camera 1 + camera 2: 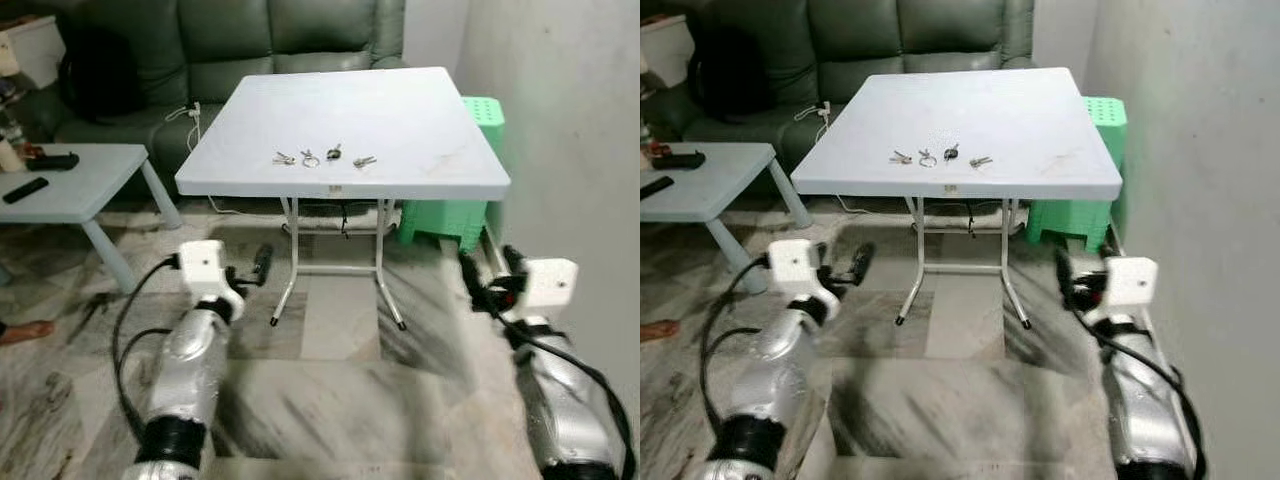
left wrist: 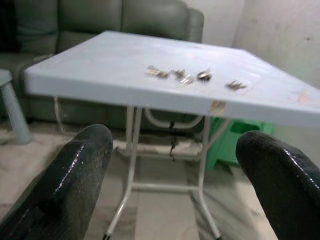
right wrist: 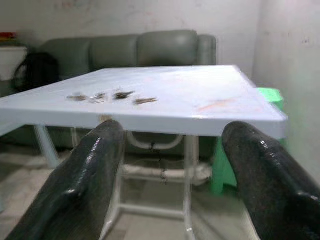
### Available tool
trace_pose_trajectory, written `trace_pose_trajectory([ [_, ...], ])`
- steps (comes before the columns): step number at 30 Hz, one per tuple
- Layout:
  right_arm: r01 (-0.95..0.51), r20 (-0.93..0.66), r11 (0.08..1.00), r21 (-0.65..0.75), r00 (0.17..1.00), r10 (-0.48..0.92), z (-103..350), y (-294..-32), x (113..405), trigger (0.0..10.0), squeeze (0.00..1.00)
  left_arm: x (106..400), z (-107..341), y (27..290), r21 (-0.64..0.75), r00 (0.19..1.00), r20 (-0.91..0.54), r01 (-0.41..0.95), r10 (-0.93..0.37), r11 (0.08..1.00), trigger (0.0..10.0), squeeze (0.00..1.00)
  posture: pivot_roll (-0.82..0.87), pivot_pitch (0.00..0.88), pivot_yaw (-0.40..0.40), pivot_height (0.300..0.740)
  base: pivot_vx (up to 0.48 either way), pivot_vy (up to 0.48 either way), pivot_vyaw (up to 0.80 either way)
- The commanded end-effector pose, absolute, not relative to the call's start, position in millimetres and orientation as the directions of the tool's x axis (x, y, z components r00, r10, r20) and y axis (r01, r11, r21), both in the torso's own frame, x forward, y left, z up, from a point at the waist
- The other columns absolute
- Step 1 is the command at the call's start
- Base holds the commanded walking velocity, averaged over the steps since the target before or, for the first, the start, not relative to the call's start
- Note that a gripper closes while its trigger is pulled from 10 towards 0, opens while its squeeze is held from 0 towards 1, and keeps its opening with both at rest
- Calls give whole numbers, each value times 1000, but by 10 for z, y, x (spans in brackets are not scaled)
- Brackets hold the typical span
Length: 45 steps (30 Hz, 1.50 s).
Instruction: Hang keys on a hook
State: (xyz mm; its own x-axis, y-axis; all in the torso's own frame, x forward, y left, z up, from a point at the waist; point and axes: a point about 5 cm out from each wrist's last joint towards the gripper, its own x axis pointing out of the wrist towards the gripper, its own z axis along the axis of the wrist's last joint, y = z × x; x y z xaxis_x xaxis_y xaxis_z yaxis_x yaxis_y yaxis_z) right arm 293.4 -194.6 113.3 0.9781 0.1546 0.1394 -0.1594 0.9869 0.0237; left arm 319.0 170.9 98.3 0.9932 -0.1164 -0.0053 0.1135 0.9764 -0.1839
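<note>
Keys point(image 1: 320, 157) lie in a loose row of four small bunches near the front edge of the white folding table point(image 1: 420, 120), none of them lifted or touched. That puts the task at its very start: nothing is picked up, and no hook can be made out anywhere around the table, so the place to hang them is not yet found.

Both arms are held low and forward, short of the table and a little above the level of its top. The left gripper point(image 2: 175, 185) has its two black fingers spread wide with nothing between them, and it looks across the table top towards the keys. The right gripper point(image 3: 172, 185) is likewise wide apart and empty, pointing at the same front edge from the other side. The floor near the robot is smeared with blur, which suggests the robot is walking.

Behind the table stands a green sofa point(image 1: 290, 40), at its right side a green plastic stool point(image 1: 470, 200) against the wall, and off to the left a low table point(image 1: 80, 185) with remotes on it.

What is left, by this reading, is nearly everything: close in on the table, bring one gripper over its top, pinch one bunch, find the hook and hang it.
</note>
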Motion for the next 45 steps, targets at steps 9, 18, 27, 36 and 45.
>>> trace_pose_trajectory([
  [9,-144,141,989,19,980,140,1157,-2030,2913,10000,0,3200,1011,1606,-202,991,3,135,-137,970,10000,0,-59,0,10,740,267,0,0],
  [18,-147,140,989,17,980,143,1165,-2035,2918,10000,0,3201,1007,1593,-211,991,3,133,-135,968,10000,0,-59,0,6,740,85,284,0],
  [27,-150,140,988,17,979,147,1166,-2032,2919,10000,0,3200,1006,1592,-209,991,3,133,-136,969,10000,0,-59,0,5,740,0,331,0],
  [36,-153,139,988,14,979,150,1169,-2032,2916,10000,0,3202,1008,1588,-212,991,7,134,-136,968,10000,0,-64,0,4,740,0,337,0],
  [45,-157,134,988,10,979,154,1163,-2043,2902,10000,0,3195,1018,1581,-193,992,15,130,-129,973,10000,0,-64,0,3,740,0,198,0],
])
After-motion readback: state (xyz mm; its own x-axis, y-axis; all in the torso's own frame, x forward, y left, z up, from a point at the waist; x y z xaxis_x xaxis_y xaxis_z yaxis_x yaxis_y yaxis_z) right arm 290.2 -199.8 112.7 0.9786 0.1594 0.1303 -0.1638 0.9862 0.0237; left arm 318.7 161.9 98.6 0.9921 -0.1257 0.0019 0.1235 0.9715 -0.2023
